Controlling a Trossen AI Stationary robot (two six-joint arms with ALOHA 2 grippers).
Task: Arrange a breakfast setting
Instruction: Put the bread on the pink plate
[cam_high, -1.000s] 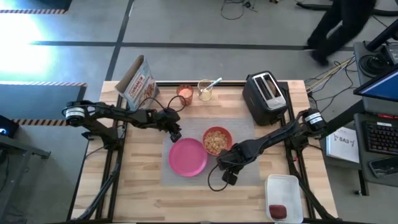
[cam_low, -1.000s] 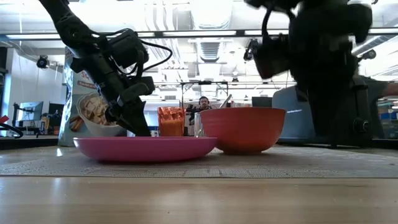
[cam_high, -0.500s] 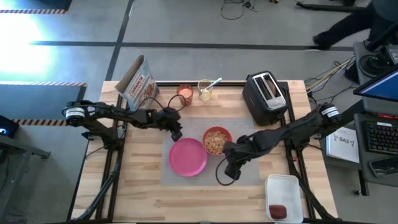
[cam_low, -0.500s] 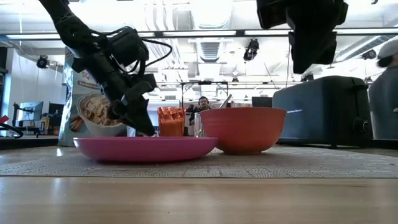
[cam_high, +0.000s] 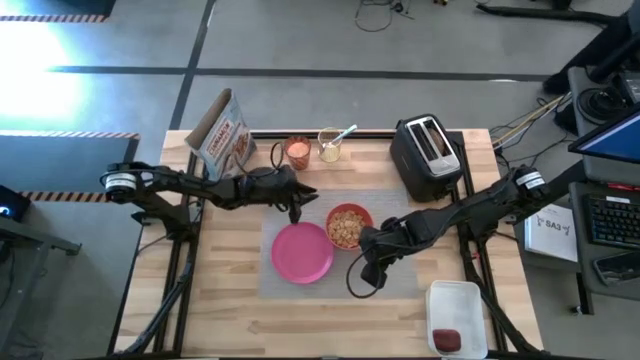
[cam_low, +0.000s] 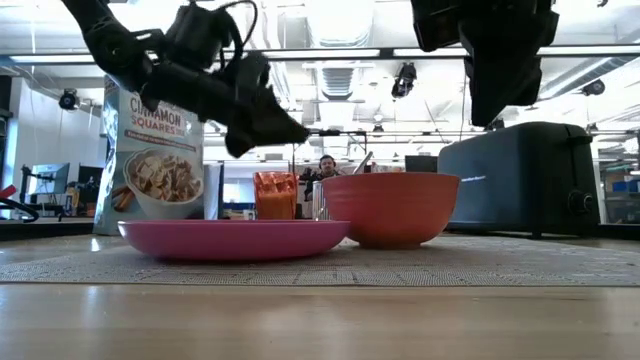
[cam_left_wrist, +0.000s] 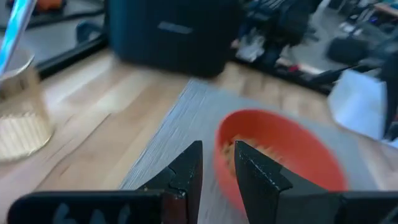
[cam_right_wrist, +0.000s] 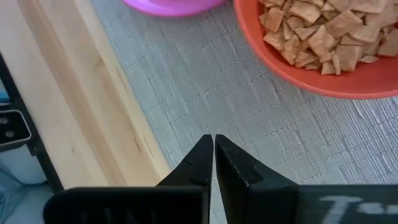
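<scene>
A round pink plate (cam_high: 302, 252) and an orange-red bowl (cam_high: 349, 226) full of cereal squares sit side by side on the grey mat (cam_high: 400, 280). The small orange cup (cam_high: 297, 152) stands at the mat's far edge. My left gripper (cam_high: 305, 202) hovers above the plate's far rim, almost level and pointing toward the bowl (cam_left_wrist: 280, 168). Its fingers (cam_left_wrist: 217, 149) are a little apart with nothing between them. My right gripper (cam_high: 368, 278) hangs shut (cam_right_wrist: 213, 138) over the mat, near the bowl, pointing steeply down.
A cereal bag (cam_high: 222, 135) stands at the far left and a black toaster (cam_high: 427, 155) at the far right. Between them is a glass (cam_high: 330, 148) with a light handle sticking out. A white tray (cam_high: 457, 318) at the near right holds a dark red thing (cam_high: 446, 340).
My left gripper has risen from the plate's far rim and tipped up from pointing down to nearly level, facing the bowl. My right gripper has lifted off the mat, staying shut. Plate and bowl have kept their places.
</scene>
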